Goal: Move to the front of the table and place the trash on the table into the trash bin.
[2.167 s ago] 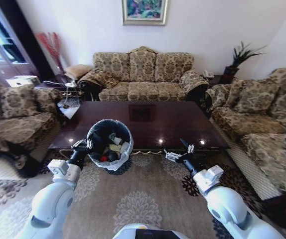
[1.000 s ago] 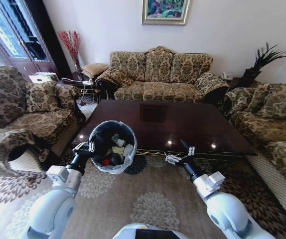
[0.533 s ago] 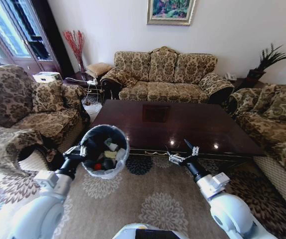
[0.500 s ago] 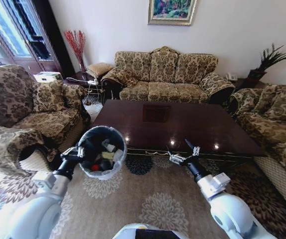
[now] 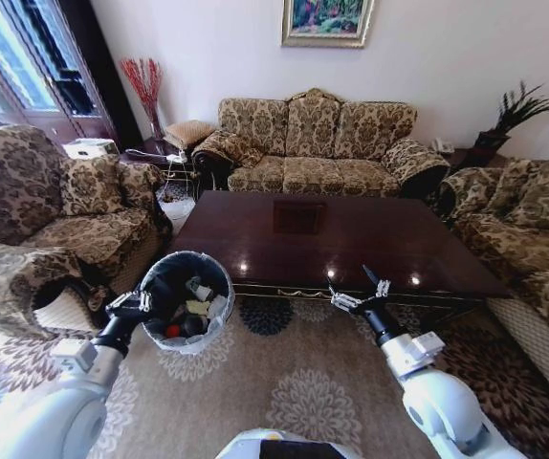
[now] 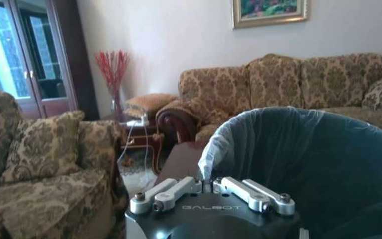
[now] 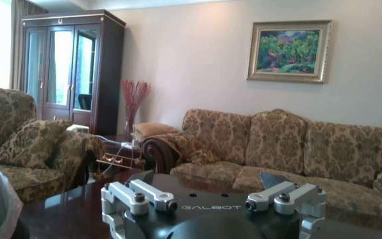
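The black trash bin [image 5: 184,301] with its whitish liner hangs off the floor by the table's [image 5: 341,239] front left corner, over the rug. My left gripper [image 5: 142,303] is shut on its rim; in the left wrist view the fingers [image 6: 177,186] pinch the liner's edge of the trash bin [image 6: 310,159]. Trash [image 5: 190,308] lies inside it: white, yellow and red pieces. My right gripper [image 5: 359,295] is open, held in the air at the table's front edge with nothing in it; it appears too as the right gripper [image 7: 204,180] in its own wrist view, above the dark glossy top.
A three-seat sofa [image 5: 318,143] stands behind the table, an armchair [image 5: 35,225] to the left and another sofa [image 5: 533,239] to the right. A small side table [image 5: 155,163] with cables sits at the back left. Patterned rug [image 5: 284,402] lies in front.
The view has swung left since the oldest frame. My left gripper has carried the bin left and lower, away from the table's edge. The right gripper has stayed open.
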Tool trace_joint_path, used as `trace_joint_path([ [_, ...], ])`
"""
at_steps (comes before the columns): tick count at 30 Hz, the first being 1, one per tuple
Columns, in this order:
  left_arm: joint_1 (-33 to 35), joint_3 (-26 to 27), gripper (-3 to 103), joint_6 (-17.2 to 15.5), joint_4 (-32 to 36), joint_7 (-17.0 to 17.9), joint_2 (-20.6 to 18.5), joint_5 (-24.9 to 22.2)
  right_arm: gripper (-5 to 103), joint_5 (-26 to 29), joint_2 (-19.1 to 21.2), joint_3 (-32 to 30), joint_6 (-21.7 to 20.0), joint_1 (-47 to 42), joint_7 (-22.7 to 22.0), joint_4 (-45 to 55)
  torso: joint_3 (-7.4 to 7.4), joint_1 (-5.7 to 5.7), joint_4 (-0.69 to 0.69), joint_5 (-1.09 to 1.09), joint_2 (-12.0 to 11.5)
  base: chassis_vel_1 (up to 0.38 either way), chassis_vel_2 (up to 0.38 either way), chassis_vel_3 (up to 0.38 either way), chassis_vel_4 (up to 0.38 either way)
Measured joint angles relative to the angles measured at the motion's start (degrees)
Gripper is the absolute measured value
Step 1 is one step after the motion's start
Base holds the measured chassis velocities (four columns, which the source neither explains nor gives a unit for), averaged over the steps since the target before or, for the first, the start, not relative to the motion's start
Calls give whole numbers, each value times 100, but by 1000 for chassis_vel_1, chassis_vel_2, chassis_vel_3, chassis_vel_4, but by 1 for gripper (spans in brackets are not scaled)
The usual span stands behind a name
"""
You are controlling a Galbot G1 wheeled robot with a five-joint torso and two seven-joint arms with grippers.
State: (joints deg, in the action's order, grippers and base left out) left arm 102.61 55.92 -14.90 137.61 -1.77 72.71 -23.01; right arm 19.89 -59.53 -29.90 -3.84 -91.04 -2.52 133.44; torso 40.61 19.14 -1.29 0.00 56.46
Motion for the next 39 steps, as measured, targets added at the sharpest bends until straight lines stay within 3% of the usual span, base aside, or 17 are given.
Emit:
trace_joint_path([
  [8,190,-74,3,185,-409,-141,253,153,100,116,-276,-513,63,-167,211,82,-126,-102,-2,0,-226,0,0,0,0],
  [21,16,-613,3,491,-1519,-315,503,797,100,536,-1324,-1762,553,-920,927,-79,-336,-277,-2,0,-612,0,0,0,0],
  [30,-176,-779,3,486,-1575,-318,545,1111,100,371,-2056,-1612,675,-1457,886,105,-465,-373,0,-1,-835,0,0,0,0],
  [34,-234,-812,3,461,-1621,-324,510,1141,100,126,-2175,-1445,529,-1420,725,230,-535,-417,-1,-1,-951,0,0,0,0],
  [39,-243,-831,3,448,-1667,-325,508,1151,100,-52,-2160,-1405,-91,-1376,488,529,-616,-478,-1,0,-1093,0,0,0,0],
])
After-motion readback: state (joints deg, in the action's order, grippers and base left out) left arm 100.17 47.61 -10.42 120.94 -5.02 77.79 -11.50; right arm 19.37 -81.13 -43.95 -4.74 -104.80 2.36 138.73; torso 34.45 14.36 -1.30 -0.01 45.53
